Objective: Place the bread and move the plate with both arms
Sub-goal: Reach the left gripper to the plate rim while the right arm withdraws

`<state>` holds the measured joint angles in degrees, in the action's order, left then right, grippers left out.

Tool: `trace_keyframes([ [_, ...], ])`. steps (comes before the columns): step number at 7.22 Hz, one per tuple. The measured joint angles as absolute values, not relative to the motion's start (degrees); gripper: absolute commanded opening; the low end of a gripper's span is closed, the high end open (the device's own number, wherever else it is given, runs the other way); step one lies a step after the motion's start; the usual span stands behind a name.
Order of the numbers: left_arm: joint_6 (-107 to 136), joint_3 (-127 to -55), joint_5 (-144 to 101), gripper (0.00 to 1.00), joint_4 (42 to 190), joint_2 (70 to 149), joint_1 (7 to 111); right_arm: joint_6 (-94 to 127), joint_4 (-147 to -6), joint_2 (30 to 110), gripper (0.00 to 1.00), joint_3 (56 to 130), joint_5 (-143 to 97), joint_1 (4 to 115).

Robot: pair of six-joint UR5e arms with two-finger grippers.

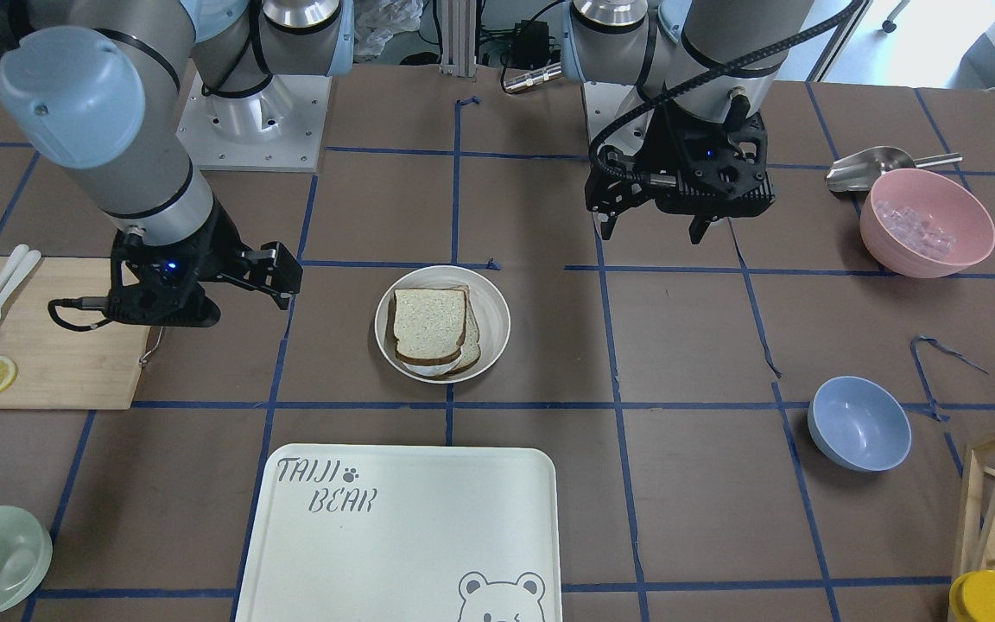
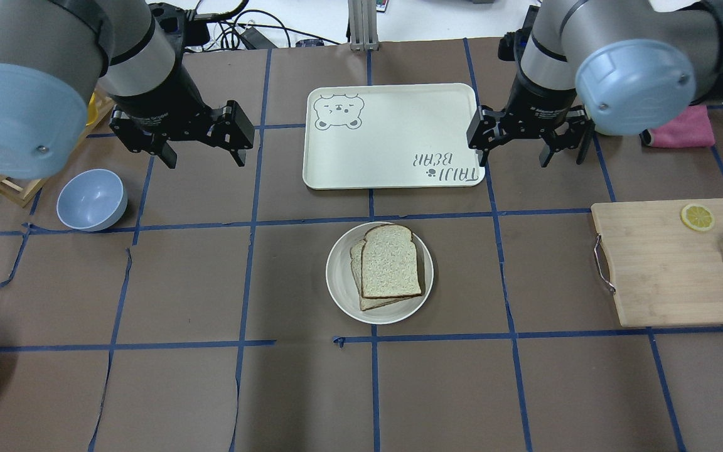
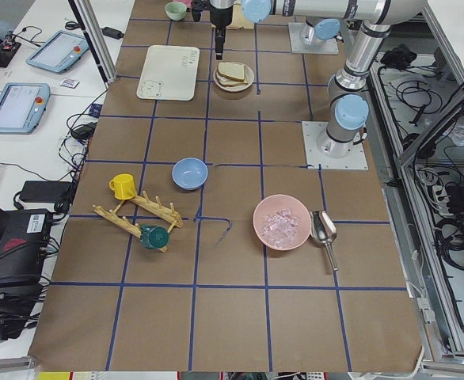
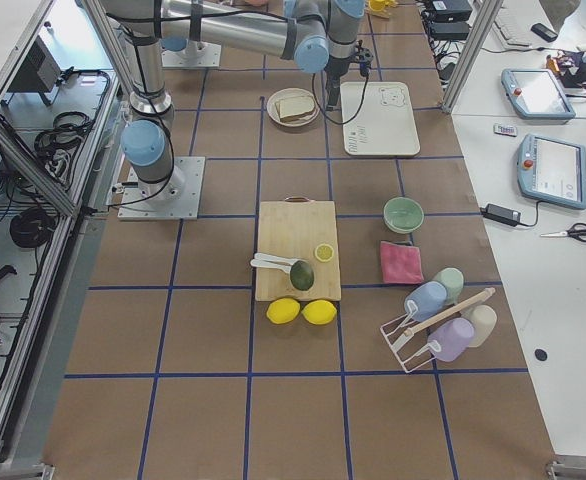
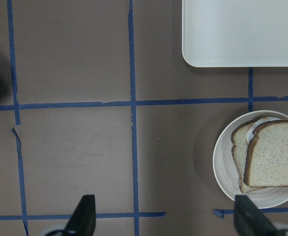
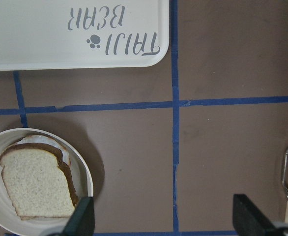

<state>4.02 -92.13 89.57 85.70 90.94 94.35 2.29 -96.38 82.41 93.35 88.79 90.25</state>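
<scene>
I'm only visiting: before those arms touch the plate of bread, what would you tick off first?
1. Bread on the plate: ok, it lies atop a second slice.
2. Left gripper open and holding nothing: ok.
3. Right gripper open and holding nothing: ok.
4. Grippers at the plate's rim: not ok, both hang apart from it, one on each side.
5. Tray bare, if the plate goes there: ok, nothing shows on it.
6. Slices will stay put when the plate is moved: cannot tell, the top one sits offset.
</scene>
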Motion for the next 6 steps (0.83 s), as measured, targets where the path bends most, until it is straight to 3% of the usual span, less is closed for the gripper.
trace_keyframes([
  [6,13.5,-99.8,82.5,1.00,75.8,99.7,101.4,2.0,-95.4,87.1,1.00,92.3,92.3,89.1],
])
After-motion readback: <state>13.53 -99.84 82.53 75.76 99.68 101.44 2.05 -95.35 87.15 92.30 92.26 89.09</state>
